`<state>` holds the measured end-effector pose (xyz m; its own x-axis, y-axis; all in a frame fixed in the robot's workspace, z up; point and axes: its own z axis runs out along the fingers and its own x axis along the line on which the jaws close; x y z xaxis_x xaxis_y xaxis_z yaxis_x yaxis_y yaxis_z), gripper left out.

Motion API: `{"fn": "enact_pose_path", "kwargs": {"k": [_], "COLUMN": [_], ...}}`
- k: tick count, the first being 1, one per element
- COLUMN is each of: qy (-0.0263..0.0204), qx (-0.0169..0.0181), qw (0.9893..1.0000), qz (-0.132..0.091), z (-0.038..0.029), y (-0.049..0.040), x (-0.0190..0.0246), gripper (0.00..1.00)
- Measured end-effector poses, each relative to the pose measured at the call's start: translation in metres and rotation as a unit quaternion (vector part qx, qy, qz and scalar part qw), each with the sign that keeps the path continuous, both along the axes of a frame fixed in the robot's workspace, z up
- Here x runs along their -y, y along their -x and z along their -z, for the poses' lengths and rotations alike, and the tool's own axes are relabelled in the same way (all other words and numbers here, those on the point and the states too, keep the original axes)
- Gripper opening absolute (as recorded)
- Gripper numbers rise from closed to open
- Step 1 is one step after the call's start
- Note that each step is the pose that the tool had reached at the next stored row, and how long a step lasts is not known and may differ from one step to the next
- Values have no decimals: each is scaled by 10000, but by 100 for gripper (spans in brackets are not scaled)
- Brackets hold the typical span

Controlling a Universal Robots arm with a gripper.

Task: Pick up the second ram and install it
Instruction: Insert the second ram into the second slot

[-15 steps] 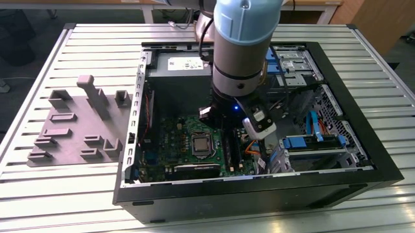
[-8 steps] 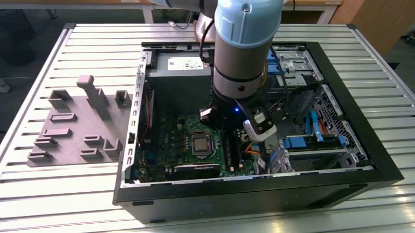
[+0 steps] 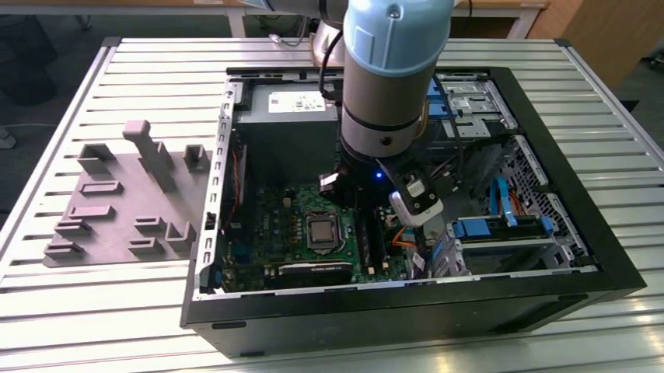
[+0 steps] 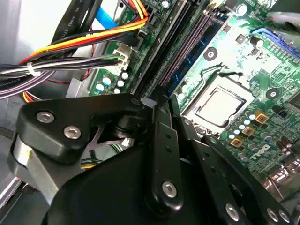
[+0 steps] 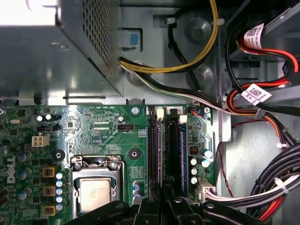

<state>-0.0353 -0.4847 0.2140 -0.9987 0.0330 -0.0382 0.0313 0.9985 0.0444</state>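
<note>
1. Under everything stands one bench [image 3: 93, 311] of ribbed, pale metal slats; wood-coloured furniture lines the room behind it.
2. On the bench lies one open black computer case [image 3: 581, 256], and at the exterior view's left, just beside it, one grey fixture tray [image 3: 114, 210] with raised blocks.
3. One arm [image 3: 394, 70] with a light blue sleeve reaches straight down into the case.
4. Inside lie one green motherboard [image 5: 108, 122], one grey power supply [image 3: 285, 116] and at least three blue drive brackets [image 3: 483, 229].
5. One processor socket [image 5: 96, 192] sits beside a bank of long black slots [image 5: 157, 150]; their count is unclear.
6. Bundles of black, yellow, orange and red cables [image 5: 262, 108] run along the board's edge.
7. One end effector [image 5: 164, 204] hangs directly over the slots in both wrist views [image 4: 161, 101]; it stands nearly closed, though whether it grips anything I cannot tell.
8. One ram stick [image 5: 184, 150], dark blue-green, stands on edge in an outer slot, just beside the end effector [image 4: 197, 51].
</note>
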Motion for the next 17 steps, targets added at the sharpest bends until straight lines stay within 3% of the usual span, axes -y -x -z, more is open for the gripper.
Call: {"fn": "enact_pose_path", "kwargs": {"k": [14, 17], "qy": [-2, 0], "qx": [-6, -20], "qw": [10000, 10000], "qz": [-12, -16], "z": [6, -40], "y": [0, -1], "x": [0, 0], "gripper": [14, 14]}}
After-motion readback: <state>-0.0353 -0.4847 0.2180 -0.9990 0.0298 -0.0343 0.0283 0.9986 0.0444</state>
